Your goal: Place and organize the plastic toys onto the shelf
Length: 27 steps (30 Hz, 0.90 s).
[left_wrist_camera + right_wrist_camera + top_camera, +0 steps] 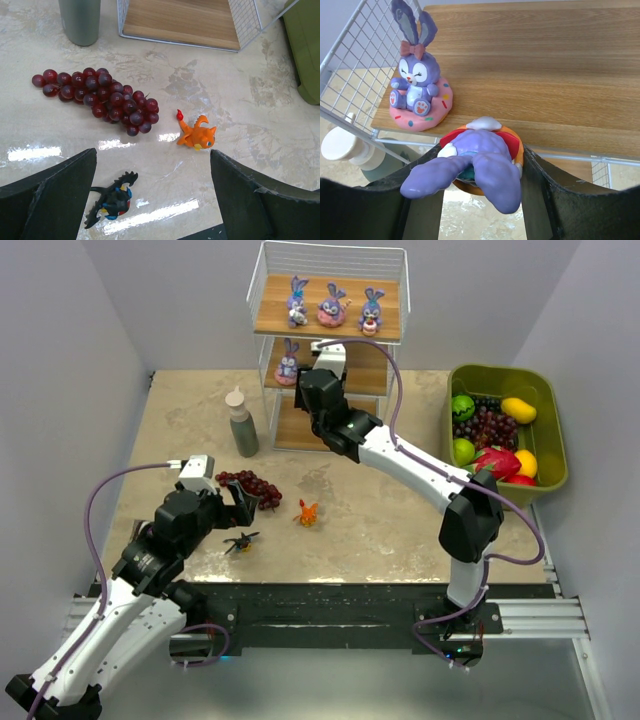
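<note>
Up at the shelf [268, 318], the right tool [481, 172] is clenched on a purple bunny [480, 150] in an orange-red ring, a finger pressed to each side and the long ears flopping down toward the wrist camera. That bunny is right at the front edge of the middle board; whether it touches the wood, the wrist view does not show. Just to its left, apart from it, a seated bunny [416, 82] with a pink bow sits upright in a pink sprinkled ring at the board's front left corner, and the overhead view has it there too [288, 362]. On the top tier, three bunnies [332, 306] stand in a row facing outward. Down on the surface [390, 525], the left tool [153, 162] hangs released, jaws wide apart, gripping nothing. The black bug [112, 200] lies close to its left finger, and the orange creature [196, 136] sits further out, toward the right finger's side; both rest on the surface, apart from each other. Beyond them lies the dark red grape bunch [100, 97], with the grey-green bottle [241, 423] upright near the shelf's left foot. Off to the right, the olive fruit bin [556, 455] sits well apart from the shelf.
</note>
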### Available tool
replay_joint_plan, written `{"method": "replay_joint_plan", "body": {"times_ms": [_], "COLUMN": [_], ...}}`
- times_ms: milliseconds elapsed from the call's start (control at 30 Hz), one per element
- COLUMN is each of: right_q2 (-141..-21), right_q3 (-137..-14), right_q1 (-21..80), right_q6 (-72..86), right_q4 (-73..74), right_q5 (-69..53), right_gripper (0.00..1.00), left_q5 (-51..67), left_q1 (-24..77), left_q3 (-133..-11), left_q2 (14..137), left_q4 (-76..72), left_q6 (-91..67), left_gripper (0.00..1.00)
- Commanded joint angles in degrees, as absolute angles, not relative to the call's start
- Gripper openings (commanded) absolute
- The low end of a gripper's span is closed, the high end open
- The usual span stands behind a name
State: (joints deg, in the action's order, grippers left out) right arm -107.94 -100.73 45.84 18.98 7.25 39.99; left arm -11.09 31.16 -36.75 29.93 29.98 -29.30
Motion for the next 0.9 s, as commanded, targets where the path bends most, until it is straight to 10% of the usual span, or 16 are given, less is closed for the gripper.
{"method": "replay_joint_plan", "body": {"times_ms": [0,867], "right_q2": [-104.06,-110.65], "right_q3": [-100.63,-103.97], "right_q1": [45.53,42.63], "right_q6": [17.75,18.46], "right_q4": [2.55,3.52], "right_q5": [43.15,41.93], "right_gripper": [0.18,0.34], "left_q5": [-11.07,-11.07], "left_q1": [31.11,31.11], "left_q3": [-36.47,-36.39], "left_q2": [29.97,30.06], "left_q4": [27.42,27.51], "left_q6": [-28.12,-28.12], "left_gripper": [0.99,0.99]}}
